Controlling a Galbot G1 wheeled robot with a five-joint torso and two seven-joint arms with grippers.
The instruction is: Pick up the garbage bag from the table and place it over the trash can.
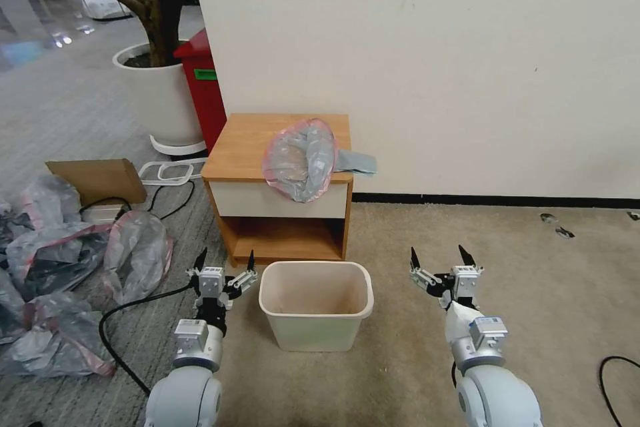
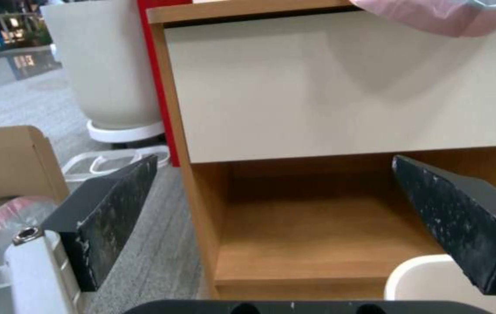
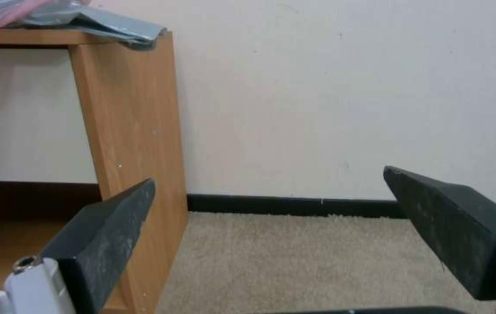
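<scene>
The garbage bag [image 1: 301,159] was seen in the head view lying crumpled on the right half of the table [image 1: 247,140], its pink-rimmed mouth hanging over the near edge above the white drawer front and a grey tail trailing off the right edge. The trash can [image 1: 315,307] stood on the carpet just in front of the table, upright, its inside bare.

The left gripper [image 1: 225,263] was held low at the near left of the trash can, and the right gripper [image 1: 439,257] at its near right, well apart from it. Both sets of fingers were spread wide with nothing held between them.

The left wrist view supplied detail not given from the head: the smooth drawer front, the wood-grain lower shelf [image 2: 312,231], and scuffed black fingers [image 2: 114,209]. The pink bag rim was caught at one corner, and the can's rolled rim at another.

The right wrist view showed the table's right side panel [image 3: 129,117], the grey bag tail draped over its corner, the black skirting board [image 3: 294,205] and looped beige carpet.

No readable writing or brand marking was found.
</scene>
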